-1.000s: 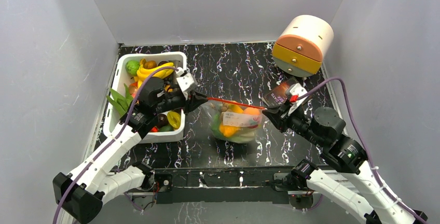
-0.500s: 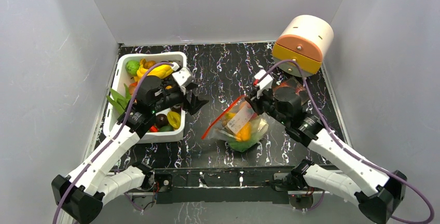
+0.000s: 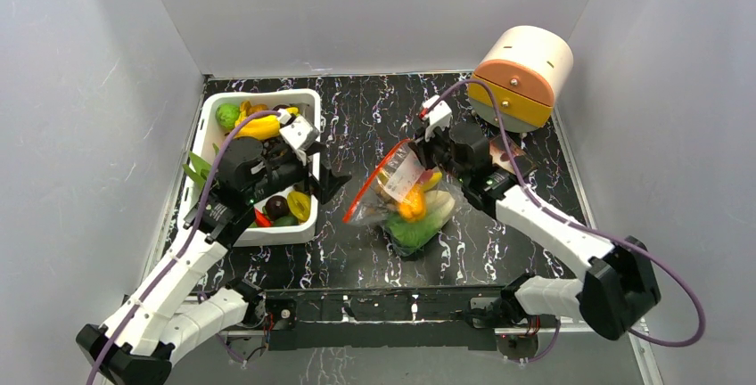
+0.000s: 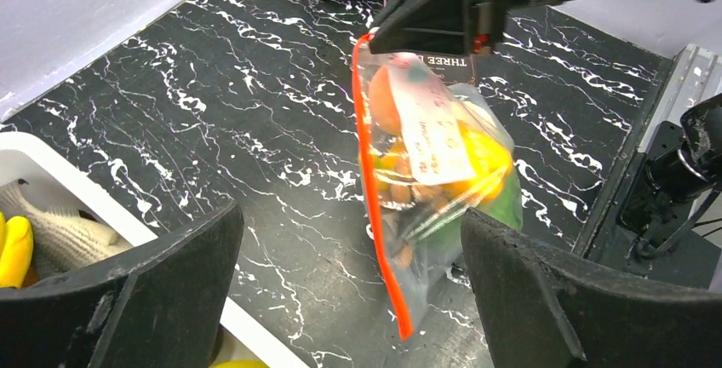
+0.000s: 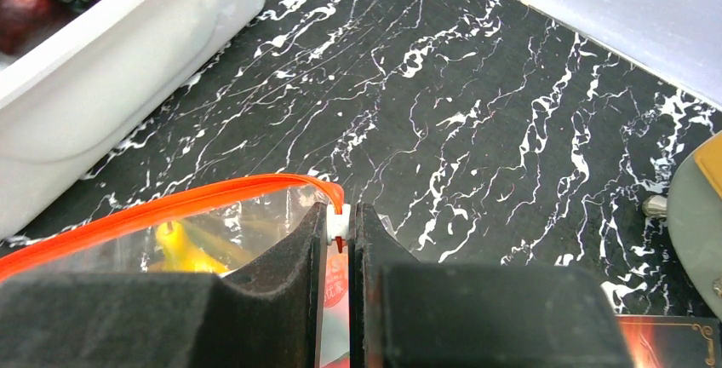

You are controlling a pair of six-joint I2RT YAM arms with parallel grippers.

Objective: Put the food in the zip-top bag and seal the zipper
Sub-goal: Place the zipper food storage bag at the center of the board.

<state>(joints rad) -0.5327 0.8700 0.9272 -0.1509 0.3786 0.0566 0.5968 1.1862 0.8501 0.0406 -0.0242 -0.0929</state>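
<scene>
Two tools, two different states. The right tool (image 3: 415, 146) is clenched on the far end of the zipper (image 3: 374, 182), with a small white tab (image 5: 338, 223) and the red-orange strip nipped between its flat-pressed fingers. The left tool (image 3: 330, 182) is released, spread wide and holding nothing, beside the white tub (image 3: 267, 97) that sits along the left edge of the worktop (image 3: 374, 109).

The zip-top bag (image 3: 406, 211) hangs from the right tool's grip around the middle of the worktop. Its belly sags toward the near edge and apparently rests on the surface. Food (image 4: 477, 163) in orange, yellow and green fills it. More pieces lie in the tub, so I cannot say for sure whether loading is finished.

The coming move turns on the zipper's line. Its long axis slants from the right tool toward the near left corner, and its free end is the end closest to the left tool. In the left wrist view the strip stands nearly upright between the spread fingers. My judgement is that the left arm is the nearer one to take that loose end, by reaching right toward the middle of the worktop. The strip looks like one closed line, but it is not clear whether it is pressed shut along its whole length.
</scene>
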